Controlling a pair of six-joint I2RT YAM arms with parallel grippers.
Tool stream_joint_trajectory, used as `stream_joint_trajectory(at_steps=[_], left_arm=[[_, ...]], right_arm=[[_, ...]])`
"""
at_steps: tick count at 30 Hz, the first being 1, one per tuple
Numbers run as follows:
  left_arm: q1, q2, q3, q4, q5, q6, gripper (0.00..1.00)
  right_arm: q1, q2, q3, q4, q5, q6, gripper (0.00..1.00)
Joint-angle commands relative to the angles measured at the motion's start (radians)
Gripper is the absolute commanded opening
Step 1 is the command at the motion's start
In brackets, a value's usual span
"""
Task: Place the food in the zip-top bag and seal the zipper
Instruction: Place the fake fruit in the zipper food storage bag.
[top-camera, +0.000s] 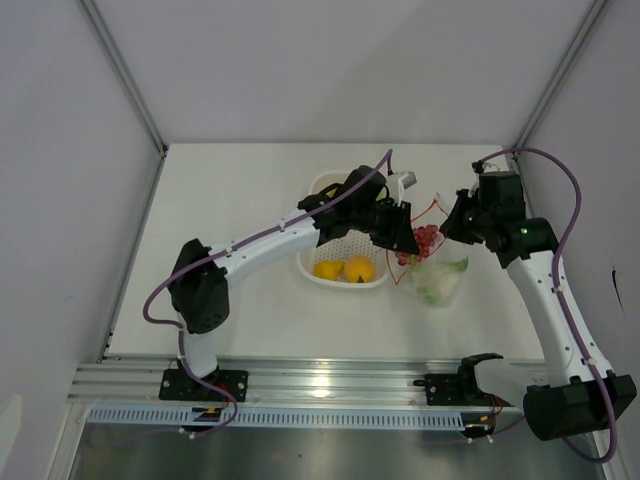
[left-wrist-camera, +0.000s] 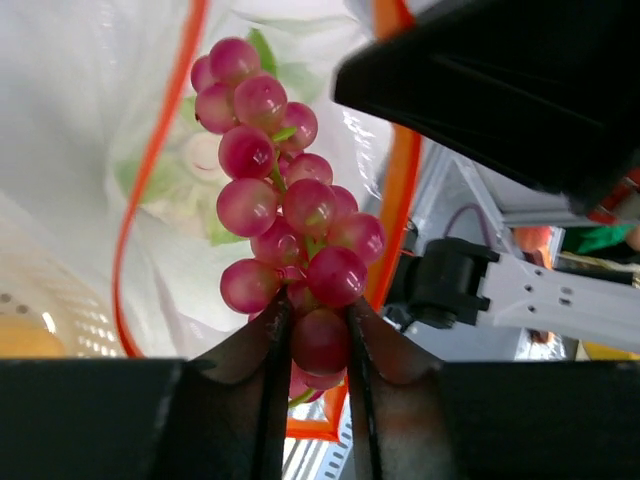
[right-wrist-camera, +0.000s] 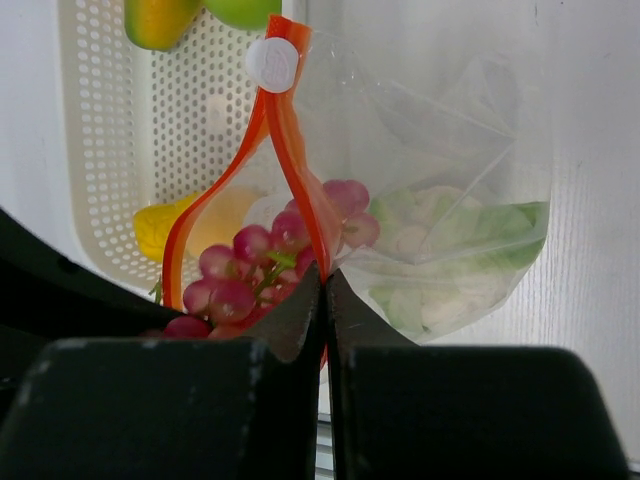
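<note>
Two robot arms reach from the near edge of a white table toward a clear, crinkly zip-top plastic bag. The bag lies just right of a white perforated plastic basket that holds yellow-orange toy fruits. A white toy cauliflower with green leaves sits inside the bag. The right gripper, its fingers pressed together, pinches the thin orange-red zipper strip at the bag's mouth, where the strip is parted into a loop. The left gripper clamps the lowest berries of a red toy grape bunch, which sits within that loop at the open mouth. Beyond it in the right wrist view, an orange-yellow toy mango and a green toy apple lie in the basket.
</note>
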Motion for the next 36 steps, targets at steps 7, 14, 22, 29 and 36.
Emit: stream_joint_trajectory(at_steps=[7, 14, 22, 29, 36], left_arm=[[-0.064, 0.051, 0.185, -0.178, -0.251, 0.016, 0.67], [-0.067, -0.026, 0.122, -0.138, -0.391, 0.065, 0.99], [-0.065, -0.296, -0.183, 0.092, -0.634, 0.068, 0.99], [-0.042, -0.314, -0.233, 0.092, -0.670, 0.092, 0.98], [-0.007, -0.194, -0.168, 0.115, -0.408, 0.149, 0.69]], right_arm=[[0.005, -0.018, 0.036, 0.038, -0.048, 0.021, 0.00], [-0.001, -0.032, 0.047, 0.018, -0.057, 0.020, 0.00], [-0.042, -0.048, 0.036, -0.008, -0.106, 0.000, 0.00], [-0.070, -0.077, 0.071, -0.046, -0.162, -0.006, 0.00], [-0.070, -0.100, 0.042, -0.043, -0.185, -0.002, 0.00]])
